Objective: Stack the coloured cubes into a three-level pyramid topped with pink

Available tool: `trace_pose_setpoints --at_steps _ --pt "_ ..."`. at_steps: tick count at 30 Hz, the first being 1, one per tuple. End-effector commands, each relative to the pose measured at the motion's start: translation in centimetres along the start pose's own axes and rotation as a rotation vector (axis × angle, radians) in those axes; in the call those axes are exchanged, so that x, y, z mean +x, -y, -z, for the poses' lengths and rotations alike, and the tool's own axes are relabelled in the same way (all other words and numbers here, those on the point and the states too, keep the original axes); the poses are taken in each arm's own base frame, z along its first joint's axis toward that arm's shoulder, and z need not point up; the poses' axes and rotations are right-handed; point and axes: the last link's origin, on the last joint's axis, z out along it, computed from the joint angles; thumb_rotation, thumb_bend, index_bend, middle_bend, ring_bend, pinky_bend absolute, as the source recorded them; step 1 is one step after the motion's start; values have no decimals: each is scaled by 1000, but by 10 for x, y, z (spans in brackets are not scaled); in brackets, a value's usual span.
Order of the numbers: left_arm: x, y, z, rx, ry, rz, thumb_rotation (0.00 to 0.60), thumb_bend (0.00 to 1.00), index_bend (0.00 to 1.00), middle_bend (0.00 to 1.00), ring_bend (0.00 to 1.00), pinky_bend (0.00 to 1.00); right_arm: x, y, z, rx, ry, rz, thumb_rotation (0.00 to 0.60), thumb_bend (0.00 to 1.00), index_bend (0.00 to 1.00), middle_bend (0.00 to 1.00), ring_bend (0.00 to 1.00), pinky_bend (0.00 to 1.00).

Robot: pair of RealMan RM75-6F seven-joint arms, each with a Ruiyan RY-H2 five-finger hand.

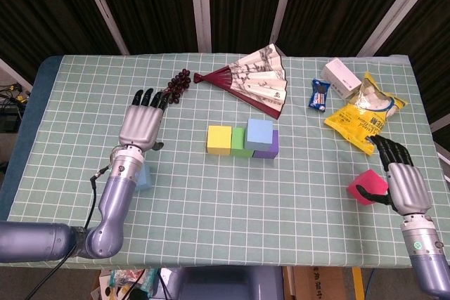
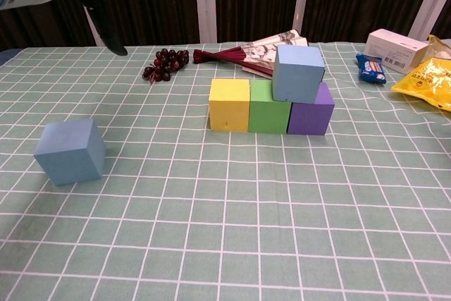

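The left hand (image 1: 140, 126) hovers with fingers extended and nothing in it, beyond the loose light-blue foam cube (image 2: 70, 151), which sits alone on the green checked tabletop (image 1: 211, 194), well apart from the stack. The right hand (image 1: 402, 179) hovers near the tabletop's right edge with its fingers open, above the level of the pink foam cube (image 1: 367, 186); it does not seem to be holding the cube.

The likely step is to fetch the loose blue cube for the second level. To do that well, bring the left hand back and down, take the cube by opposite faces, and carry it high enough to clear the yellow foam cube (image 1: 219, 139). It should land across the seam of yellow and the green foam cube (image 2: 270, 106), flush beside the light-blue cube already stacked (image 2: 299, 72) over green and the purple foam cube (image 2: 312, 111).

Nothing lies between the loose cube and the row. A bunch of dark grapes (image 1: 176, 86) and a folding paper fan (image 1: 253, 79) lie behind; a yellow snack bag (image 1: 365, 114), white box (image 1: 342, 76) and small blue packet (image 1: 320, 95) sit far right.
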Motion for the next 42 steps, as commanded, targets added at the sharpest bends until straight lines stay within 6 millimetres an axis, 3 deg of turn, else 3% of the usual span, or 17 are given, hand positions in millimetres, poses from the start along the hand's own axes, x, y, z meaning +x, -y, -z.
trace_pose_setpoints --at_steps 1,7,11,18,27,35,42 --pt "-15 13 17 7 44 -11 600 125 0 107 0 0 -1 0 0 -2 2 2 600 236 0 83 0 0" --pt "-37 36 39 52 91 9 600 125 0 117 0 0 -3 0 0 -1 10 4 600 235 0 83 0 0" --pt "-63 65 58 129 142 52 600 111 0 117 0 0 -4 2 1 5 16 3 600 236 0 83 0 0" --pt "-73 78 69 144 142 50 600 107 0 120 0 0 -6 3 2 8 21 1 600 235 0 83 0 0" --pt "-88 80 76 151 178 54 600 108 0 92 0 0 -5 4 2 11 22 -3 600 236 0 83 0 0" --pt "-105 68 76 131 239 90 600 130 0 95 0 0 -6 5 3 14 26 -6 600 236 0 83 0 0" --pt "-116 62 72 135 251 92 600 164 0 246 0 0 -6 5 3 15 28 -11 600 235 0 83 0 0"
